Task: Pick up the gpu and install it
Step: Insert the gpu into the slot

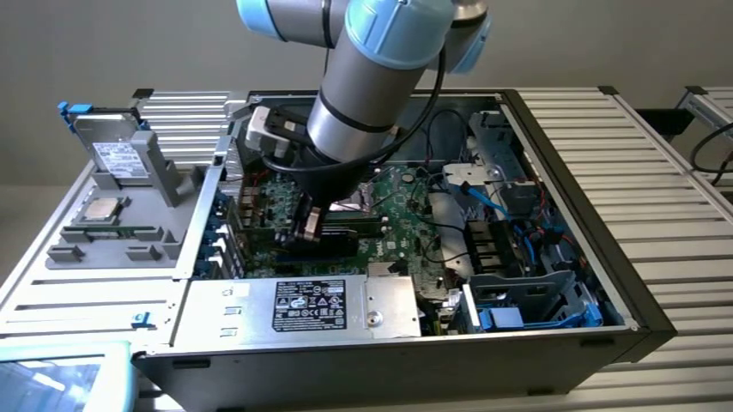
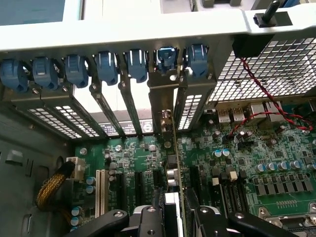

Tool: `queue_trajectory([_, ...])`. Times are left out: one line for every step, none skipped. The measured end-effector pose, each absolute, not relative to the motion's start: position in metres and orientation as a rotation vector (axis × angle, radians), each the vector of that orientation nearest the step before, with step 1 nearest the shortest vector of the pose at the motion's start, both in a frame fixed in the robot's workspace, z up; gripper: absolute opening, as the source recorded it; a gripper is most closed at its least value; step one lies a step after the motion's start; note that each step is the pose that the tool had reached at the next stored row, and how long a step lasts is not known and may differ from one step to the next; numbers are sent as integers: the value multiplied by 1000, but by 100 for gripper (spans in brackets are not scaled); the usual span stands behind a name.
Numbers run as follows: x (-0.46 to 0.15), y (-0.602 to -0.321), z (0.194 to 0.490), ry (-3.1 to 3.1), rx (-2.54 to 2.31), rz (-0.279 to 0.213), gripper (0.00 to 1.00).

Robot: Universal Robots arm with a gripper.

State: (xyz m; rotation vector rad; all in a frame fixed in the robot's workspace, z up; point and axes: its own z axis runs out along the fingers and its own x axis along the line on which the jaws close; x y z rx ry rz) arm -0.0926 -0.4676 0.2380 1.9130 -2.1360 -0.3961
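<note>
Gpu (image 2: pixel 174 174): thin green-edged card seen edge-on, standing upright on the motherboard (image 2: pixel 247 163) among its expansion slots, metal bracket end at the motherboard's rear edge.

Bright, even light, seemingly from overhead.

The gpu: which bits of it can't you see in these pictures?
Wrist view: the gpu is edge-on, so neither face can be read.
Wrist view: its lower edge on the motherboard is covered by the gripper, so seating is unclear.
Exterior view: the gripper stands in front of the gpu, hiding part of it.
</note>
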Motion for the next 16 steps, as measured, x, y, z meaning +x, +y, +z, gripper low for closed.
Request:
queue_trajectory([-93, -468, 238, -2136, 1913, -396, 28])
queue_trajectory([-93, -468, 237, -2136, 1913, -396, 28])
queue_trajectory([-93, -468, 237, -2136, 1913, -396, 28])
queue_trajectory([-93, -468, 237, -2137, 1913, -396, 28])
queue_trajectory([-93, -468, 236, -2137, 1913, -396, 28])
queue_trajectory([-93, -468, 236, -2137, 1913, -396, 28])
queue_trajectory([-93, -468, 236, -2136, 1913, -396, 28])
queue_trajectory([-93, -468, 236, -2136, 1913, -396, 28])
queue_trajectory([-93, -468, 236, -2136, 1913, -396, 28])
queue_trajectory([-93, -468, 236, -2136, 1912, -396, 28])
queue_trajectory([-93, -468, 236, -2137, 1912, -396, 28])
queue_trajectory([-93, -467, 237, -2137, 1913, -397, 28])
queue_trajectory([-93, -467, 238, -2137, 1913, -398, 28])
queue_trajectory([-93, -467, 239, -2137, 1913, -397, 28])
queue_trajectory([-93, -467, 240, -2136, 1912, -397, 28])
queue_trajectory([-93, -467, 240, -2136, 1912, -397, 28])
